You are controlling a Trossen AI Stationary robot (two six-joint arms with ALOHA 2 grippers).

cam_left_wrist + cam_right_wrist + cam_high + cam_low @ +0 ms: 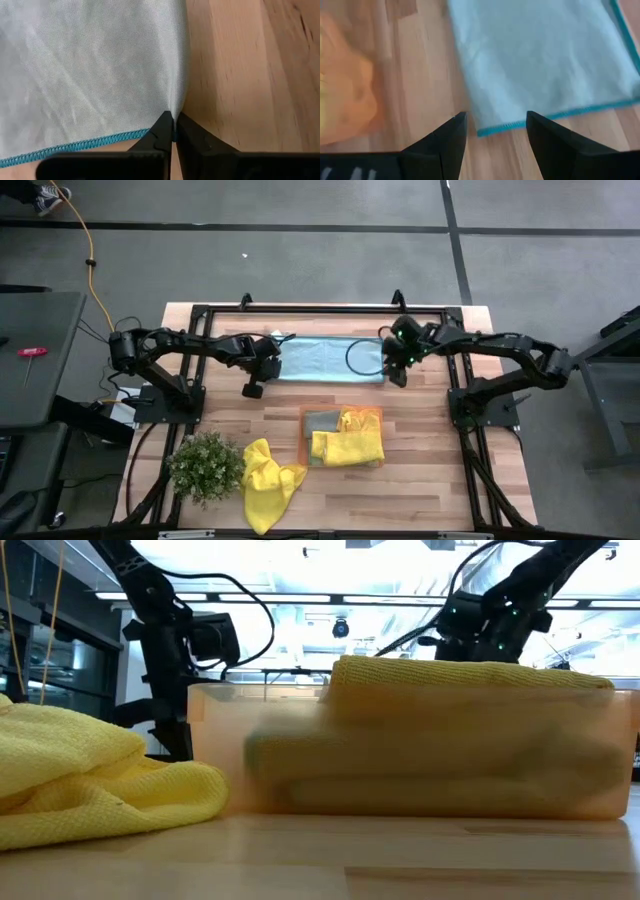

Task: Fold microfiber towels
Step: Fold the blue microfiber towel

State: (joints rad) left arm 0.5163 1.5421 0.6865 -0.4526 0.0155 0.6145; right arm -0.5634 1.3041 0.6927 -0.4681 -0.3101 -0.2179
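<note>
Light blue towel (330, 361) is lying flat at the back middle of the table (420, 470), teal stitched hem showing. Left gripper (173, 131) is sitting at its left end, jaws together and pinching a corner of the towel right by the hem. Right gripper (496, 131) is hovering over the right end, jaws apart, straddling the hemmed edge, nothing between them. Orange tray (372, 416) is sitting nearer the front with yellow towels (350, 442) and a grey one (321, 422) in it. A loose yellow towel (265, 480) is lying crumpled beside the potted plant (205, 465).
</note>
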